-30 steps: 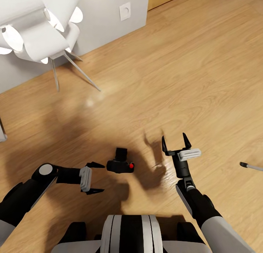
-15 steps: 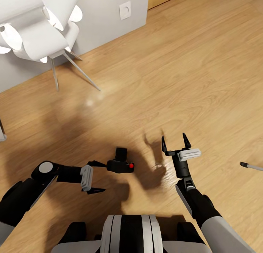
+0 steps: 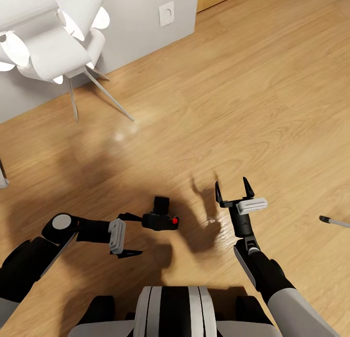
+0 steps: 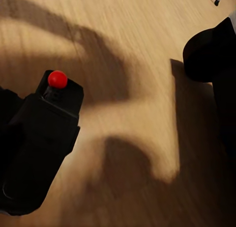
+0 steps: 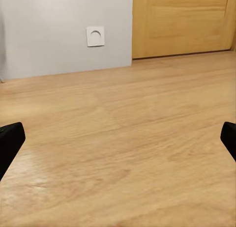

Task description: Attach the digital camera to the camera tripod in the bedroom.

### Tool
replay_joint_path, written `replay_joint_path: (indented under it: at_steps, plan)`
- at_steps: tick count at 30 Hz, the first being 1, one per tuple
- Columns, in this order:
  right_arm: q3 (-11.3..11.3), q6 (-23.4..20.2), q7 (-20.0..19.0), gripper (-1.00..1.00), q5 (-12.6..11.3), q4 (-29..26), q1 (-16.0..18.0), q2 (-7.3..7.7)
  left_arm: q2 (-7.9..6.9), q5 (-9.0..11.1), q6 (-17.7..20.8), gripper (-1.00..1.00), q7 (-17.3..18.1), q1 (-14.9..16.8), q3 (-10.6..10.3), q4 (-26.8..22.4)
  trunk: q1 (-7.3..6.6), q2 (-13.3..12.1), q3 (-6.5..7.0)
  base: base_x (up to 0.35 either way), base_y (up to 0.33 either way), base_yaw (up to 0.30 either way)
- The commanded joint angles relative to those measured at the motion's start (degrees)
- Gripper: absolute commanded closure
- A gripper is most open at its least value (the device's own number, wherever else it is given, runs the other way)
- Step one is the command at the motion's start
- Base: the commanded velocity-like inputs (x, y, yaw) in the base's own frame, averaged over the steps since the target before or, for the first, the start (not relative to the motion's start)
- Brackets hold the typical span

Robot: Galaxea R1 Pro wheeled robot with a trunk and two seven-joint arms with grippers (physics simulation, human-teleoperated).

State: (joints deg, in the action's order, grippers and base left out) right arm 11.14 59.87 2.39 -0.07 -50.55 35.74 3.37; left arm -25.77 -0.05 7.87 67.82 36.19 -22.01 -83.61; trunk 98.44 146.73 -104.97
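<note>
Left gripper (image 3: 130, 234) is spread wide and has crept forward over the last second: its far finger now touches the rear of the camera (image 3: 160, 219), where a gap stood 1.0 s ago. The near finger trails short of the body, so nothing is clamped yet. The camera is up off the floor (image 3: 253, 108) just ahead of this gripper, red button (image 3: 174, 221) away from it; the left wrist view has the camera (image 4: 37, 151) close up. It has not shifted, so I judge the grasp is lined up but needs more reach before closing. Right gripper (image 3: 235, 187) hangs parted and unmoved, empty. A tripod foot (image 3: 324, 220) sits well to its right.
</note>
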Motion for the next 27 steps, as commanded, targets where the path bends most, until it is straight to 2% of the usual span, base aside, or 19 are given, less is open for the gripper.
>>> replay_joint_path:
  at_steps: [1, 13, 19, 23, 27]
  plan:
    - [0.2, 0.1, 0.3, -1.0, 0.0, 0.0, 0.0, 0.06, 0.0, 0.0, 0.6, -1.0, 0.1, 0.0, -0.1, -0.1, -0.01, 0.0, -0.03, 0.0, 0.0, 0.0]
    - [0.2, 0.1, 0.3, -1.0, 0.0, 0.0, 0.0, 0.06, 0.54, -0.1, 0.6, -1.0, -0.3, 0.1, -0.5, 0.5, -0.01, 0.0, -0.03, 0.0, 0.0, 0.0]
    - [0.2, 0.1, 0.3, -1.0, 0.0, 0.0, 0.0, 0.06, 1.29, -0.1, 0.4, -1.0, -1.5, 0.0, -0.3, 2.3, -0.01, 0.0, -0.03, 0.0, 0.0, 0.0]
    - [0.2, 0.1, 0.3, -1.0, 0.0, 0.0, 0.0, 0.06, 2.36, -0.1, 0.4, -1.0, -4.7, 0.0, 0.4, 5.3, -0.01, 0.0, -0.03, 0.0, 0.0, 0.0]
    - [0.2, 0.1, 0.3, -1.0, 0.0, 0.0, 0.0, 0.06, 3.3, -0.1, 0.2, -1.0, -10.3, 0.0, 0.9, 9.3, -0.01, 0.0, -0.03, 0.0, 0.0, 0.0]
